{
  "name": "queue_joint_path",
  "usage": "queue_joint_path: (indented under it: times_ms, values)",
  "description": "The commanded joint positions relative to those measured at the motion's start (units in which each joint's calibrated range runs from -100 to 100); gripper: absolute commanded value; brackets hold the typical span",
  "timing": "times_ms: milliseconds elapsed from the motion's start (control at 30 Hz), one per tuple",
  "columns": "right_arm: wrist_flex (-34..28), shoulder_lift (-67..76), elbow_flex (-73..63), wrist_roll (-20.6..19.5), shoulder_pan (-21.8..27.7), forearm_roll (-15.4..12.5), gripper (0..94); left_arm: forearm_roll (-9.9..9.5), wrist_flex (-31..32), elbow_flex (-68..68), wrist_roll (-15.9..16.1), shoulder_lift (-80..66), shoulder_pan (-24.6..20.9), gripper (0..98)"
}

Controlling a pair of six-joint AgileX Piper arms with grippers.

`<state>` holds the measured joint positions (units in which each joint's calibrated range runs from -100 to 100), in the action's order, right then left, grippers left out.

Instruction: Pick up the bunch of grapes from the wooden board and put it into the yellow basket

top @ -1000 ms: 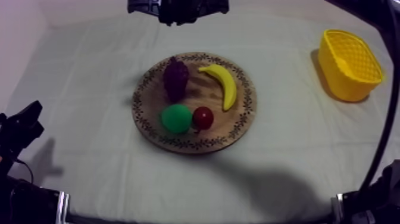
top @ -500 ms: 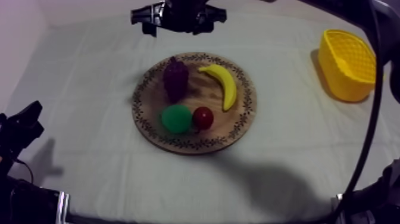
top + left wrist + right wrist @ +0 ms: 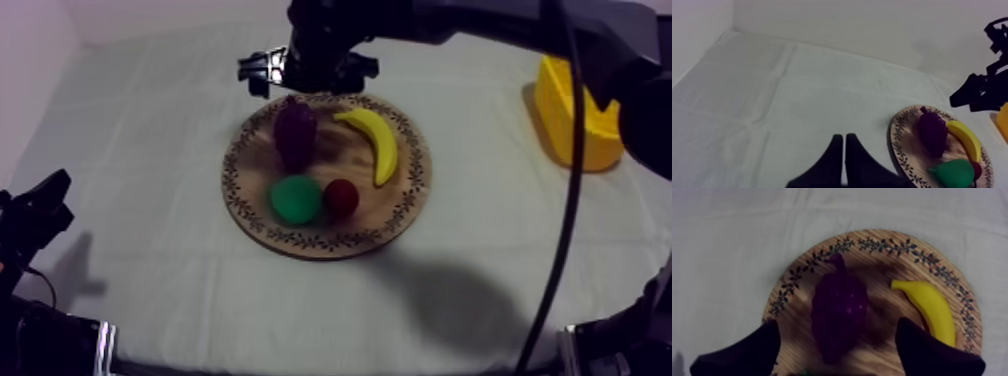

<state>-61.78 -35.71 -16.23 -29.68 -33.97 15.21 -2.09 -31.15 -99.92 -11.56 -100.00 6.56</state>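
The dark purple bunch of grapes [image 3: 296, 132] lies on the far left part of the round wooden board [image 3: 240, 190]. My right gripper [image 3: 308, 72] hangs open over the board's far edge, just behind the grapes. In the right wrist view the grapes [image 3: 839, 310] lie below and between the two wide-apart fingers [image 3: 742, 353], untouched. The yellow basket [image 3: 590, 125] stands at the far right, partly hidden by my right arm. My left gripper [image 3: 35, 215] rests low at the left, its fingers [image 3: 843, 160] pressed together on nothing.
On the board with the grapes lie a banana [image 3: 375, 142], a green pear [image 3: 296, 198] and a small red fruit [image 3: 341, 197]. The banana [image 3: 932, 310] lies close by the right finger. Bare cloth surrounds the board.
My right arm has come in from the far edge towards the grapes and now crosses in front of the basket. Its fingers have spread wide. The left arm is still.
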Motion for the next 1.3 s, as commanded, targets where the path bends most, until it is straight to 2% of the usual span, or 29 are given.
queue_joint_path:
  times_ms: [0,267,633,867,1067,1267]
  values:
    - [1.91,-1.18,0.22,0.15,0.12,-0.19,66.4,0.01,0.03,0.04,0.01,0.0,-0.01,0.1]
    - [7.17,-7.67,-1.36,-0.05,0.41,-0.53,66.4,0.01,0.03,0.04,0.01,0.0,-0.01,0.1]
    - [8.27,-16.05,-6.56,0.37,0.58,-0.65,65.0,0.01,0.03,0.04,0.01,0.0,-0.01,0.1]
    - [8.4,-18.94,-9.36,1.72,1.02,-0.07,55.9,0.01,0.03,0.04,0.01,0.0,-0.01,0.1]
    - [8.48,-14.2,-5.7,3.12,1.75,0.52,48.2,0.01,0.03,0.04,0.01,0.0,-0.01,0.1]
    - [9.41,-2.32,3.4,5.08,2.99,0.43,47.6,0.01,0.03,0.04,0.01,0.0,-0.01,0.1]
